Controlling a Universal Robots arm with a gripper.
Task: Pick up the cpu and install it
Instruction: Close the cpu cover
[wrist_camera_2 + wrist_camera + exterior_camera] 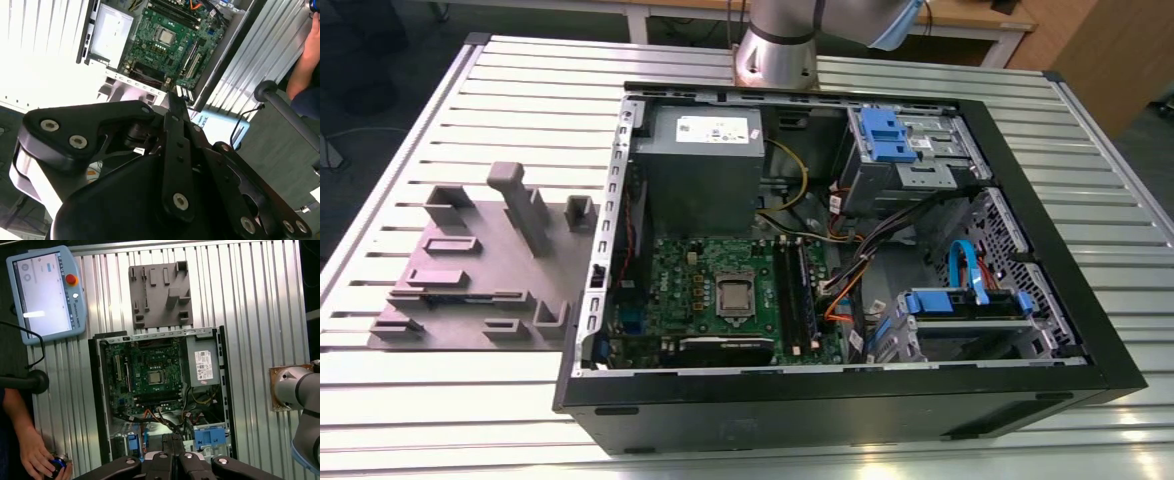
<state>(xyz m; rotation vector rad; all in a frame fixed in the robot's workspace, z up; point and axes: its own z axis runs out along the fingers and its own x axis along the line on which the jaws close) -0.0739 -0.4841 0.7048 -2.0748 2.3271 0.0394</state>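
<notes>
Cpu point(732, 296) lies on board point(678, 272); board inside case point(827, 405).

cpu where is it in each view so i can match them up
Exterior view: the cpu lies in the middle of the green board.
Second wrist view: the cpu is on that same board.
First wrist view: the cpu is mid-board.
Shared landmark: the grey power box beside the board.
</notes>
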